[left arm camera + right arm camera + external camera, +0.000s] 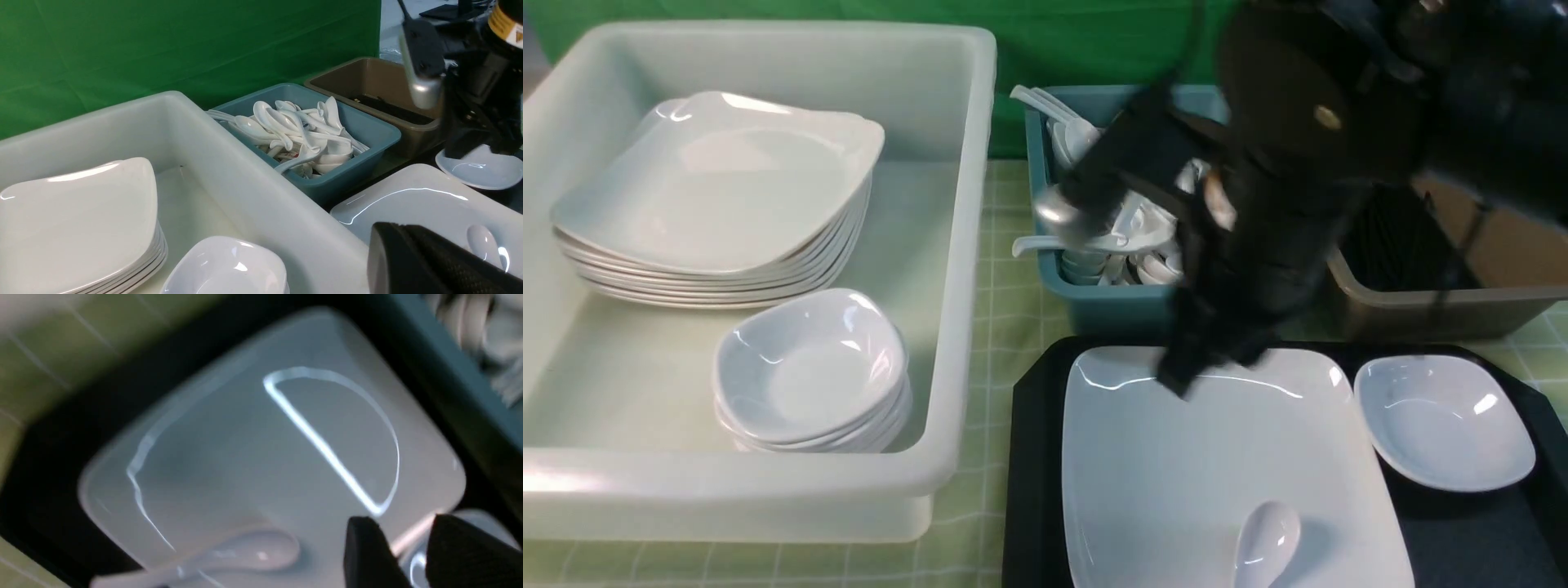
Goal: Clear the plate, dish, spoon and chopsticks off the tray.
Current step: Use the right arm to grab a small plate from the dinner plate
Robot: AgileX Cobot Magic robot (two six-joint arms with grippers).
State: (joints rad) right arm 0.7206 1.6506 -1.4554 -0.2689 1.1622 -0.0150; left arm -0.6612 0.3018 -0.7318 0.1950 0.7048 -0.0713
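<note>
Spoon [1266,543], short glossy white ceramic soup spoon, is lying bowl-up on the near part of the plate [1176,474], a large glossy white square plate with rounded corners. The plate is sitting on the left part of the flat black textured plastic tray [1033,457], whose near edge is running out of frame. A small white squarish dish [1445,425] is sitting on the tray just right of the plate; contact unclear.

Left gripper [392,249] is showing as one black mass low in its wrist view, jaws closed, holding nothing.

Right gripper [404,555] is hovering over the plate's far rim, blurred. Its black fingers [367,555] are standing partly apart, nothing between them.

The yellow label [504,20] on the right arm is showing print too small to read.

Everything is resting on a light green checked tablecloth [1005,327]; only a narrow strip is showing between the tray and the big translucent white plastic bin [964,245] on the left. That bin is holding a stack of white plates [719,196] and, nearer, a stack of small white bowls [809,367].

Just past the tray's far edge, a teal plastic bin [1094,306] is holding a heap of white spoons [298,130]. Beside it, to its right, a brown plastic bin [1421,314] is holding thin black chopsticks [1396,241], detail blurred.

A green fabric backdrop [1078,41] is closing off the far side.
</note>
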